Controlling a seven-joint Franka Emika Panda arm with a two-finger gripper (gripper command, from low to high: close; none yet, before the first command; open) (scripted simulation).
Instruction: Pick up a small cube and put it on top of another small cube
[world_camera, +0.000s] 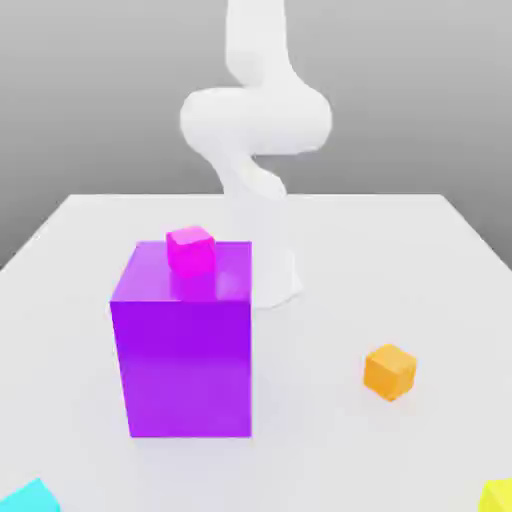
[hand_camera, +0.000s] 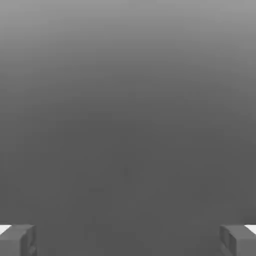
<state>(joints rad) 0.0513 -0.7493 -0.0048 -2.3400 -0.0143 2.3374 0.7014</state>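
Observation:
The small orange cube (world_camera: 389, 371) rests on the white table (world_camera: 400, 250), toward the exterior view's right and near the front. Nothing touches it. A small magenta cube (world_camera: 190, 248) sits on top of the big purple cube (world_camera: 185, 345) at the exterior view's left of centre. In the hand view my gripper (hand_camera: 128, 242) is open, its two grey fingertips (hand_camera: 17, 240) far apart with nothing between them and plain grey background beyond.
The white arm (world_camera: 255, 120) rises from its base behind the purple cube at the table's middle back. A cyan cube (world_camera: 30, 497) lies at the front left corner and a yellow cube (world_camera: 497, 496) at the front right corner.

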